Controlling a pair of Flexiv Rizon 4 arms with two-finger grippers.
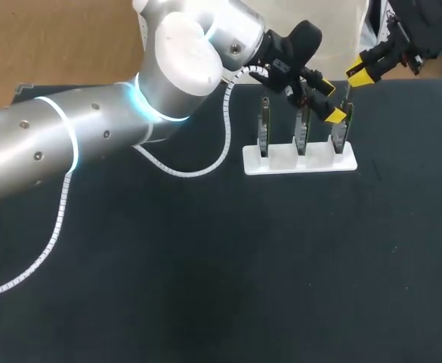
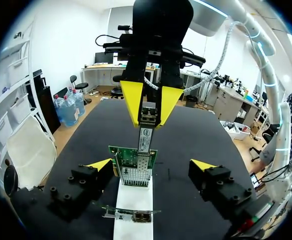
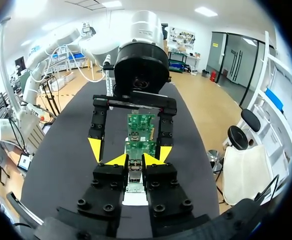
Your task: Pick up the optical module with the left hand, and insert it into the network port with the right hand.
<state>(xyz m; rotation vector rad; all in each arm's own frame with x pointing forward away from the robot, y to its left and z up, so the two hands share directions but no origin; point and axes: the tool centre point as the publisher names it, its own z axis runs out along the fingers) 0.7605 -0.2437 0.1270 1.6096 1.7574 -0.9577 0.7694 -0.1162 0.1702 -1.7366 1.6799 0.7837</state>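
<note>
The optical module [image 2: 146, 134], a slim metal stick, hangs upright in my right gripper [image 2: 150, 102], which is shut on its upper end. Its lower end meets the port cage of a green network card [image 2: 134, 162] at the right end of a white holder [image 1: 289, 162]. In the right wrist view the module [image 3: 135, 177] sits between the yellow tips of my right gripper [image 3: 135, 160]. My left gripper [image 2: 150, 165] stands open and empty, one finger on each side of that card. In the head view my left gripper [image 1: 328, 100] is at the card [image 1: 341, 134] and my right gripper [image 1: 359, 76] is just above it.
Two more green cards [image 1: 264, 128] [image 1: 302, 130] stand upright in the same holder, to the left of the one being worked on. A white coiled cable [image 1: 205, 162] hangs from my left arm over the black table [image 1: 243, 265].
</note>
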